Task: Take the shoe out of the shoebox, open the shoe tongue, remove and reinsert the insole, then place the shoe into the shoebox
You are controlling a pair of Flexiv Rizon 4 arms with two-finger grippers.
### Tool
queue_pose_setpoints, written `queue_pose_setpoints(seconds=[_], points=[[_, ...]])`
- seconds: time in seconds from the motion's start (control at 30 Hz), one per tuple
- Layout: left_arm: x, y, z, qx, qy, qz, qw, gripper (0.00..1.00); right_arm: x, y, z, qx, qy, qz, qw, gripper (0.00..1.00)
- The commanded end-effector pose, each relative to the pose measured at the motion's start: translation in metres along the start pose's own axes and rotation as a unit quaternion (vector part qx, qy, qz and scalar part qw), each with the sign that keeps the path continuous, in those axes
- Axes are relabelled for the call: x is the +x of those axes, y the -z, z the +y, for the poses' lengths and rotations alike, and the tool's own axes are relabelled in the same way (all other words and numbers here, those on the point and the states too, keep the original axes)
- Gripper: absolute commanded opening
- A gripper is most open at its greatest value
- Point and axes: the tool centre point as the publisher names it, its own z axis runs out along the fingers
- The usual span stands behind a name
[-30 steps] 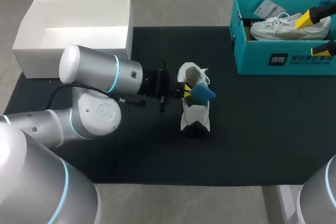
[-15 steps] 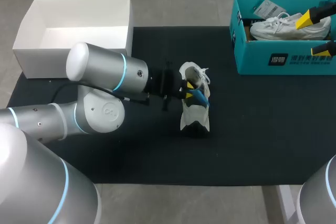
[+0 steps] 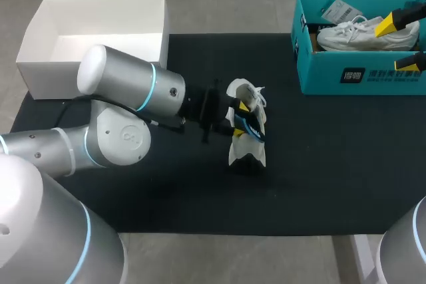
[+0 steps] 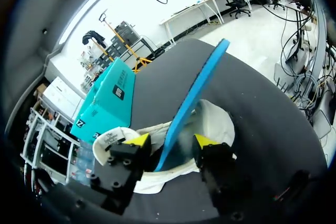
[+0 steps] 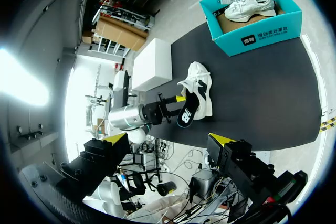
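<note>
The blue insole, likely light and floppy, stands edge-on at the left tool over the white shoe mid-surface, clamped or loose I cannot tell; the right tool gapes; best pinched by its stiffer heel.

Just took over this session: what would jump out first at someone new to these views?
The blue insole stands on edge in the white shoe at the middle of the black mat, at the left gripper. At the far right, a teal shoebox holds a second white shoe. The right gripper hangs open, high above the table.
</note>
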Motion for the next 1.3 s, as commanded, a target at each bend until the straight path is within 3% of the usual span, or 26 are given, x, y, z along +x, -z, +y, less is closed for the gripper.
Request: queue_pose_setpoints(seconds=[0.03, 0.33, 0.83, 0.9, 1.07, 1.27, 1.3], points=[[0.0, -0.004, 0.002, -0.004, -0.001, 0.004, 1.0, 0.0, 0.0, -0.001, 0.001, 0.001, 0.0, -0.001, 1.0, 1.0], [0.0, -0.014, 0.012, -0.024, -0.034, 0.014, 0.999, 0.0, 0.0, -0.001, 0.001, 0.001, 0.0, -0.001, 1.0, 1.0], [-0.008, -0.032, 0.033, -0.055, -0.031, -0.017, 0.998, 0.0, 0.0, -0.001, 0.001, 0.001, 0.0, -0.001, 1.0, 1.0], [-0.008, -0.028, 0.028, -0.047, -0.027, -0.02, 0.998, 0.42, 0.0, -0.001, 0.001, 0.001, 0.0, -0.001, 1.0, 1.0], [-0.005, -0.013, 0.012, -0.028, -0.033, -0.02, 0.999, 0.52, 0.0, -0.001, 0.001, 0.001, 0.0, -0.001, 1.0, 1.0], [-0.003, -0.002, -0.007, -0.007, -0.042, -0.019, 0.999, 0.47, 0.0, -0.001, 0.001, 0.001, 0.0, -0.001, 1.0, 1.0], [-0.002, -0.002, -0.009, -0.003, -0.045, -0.018, 0.999, 0.39, 0.0, -0.001, 0.001, 0.001, 0.0, -0.001, 1.0, 1.0]])
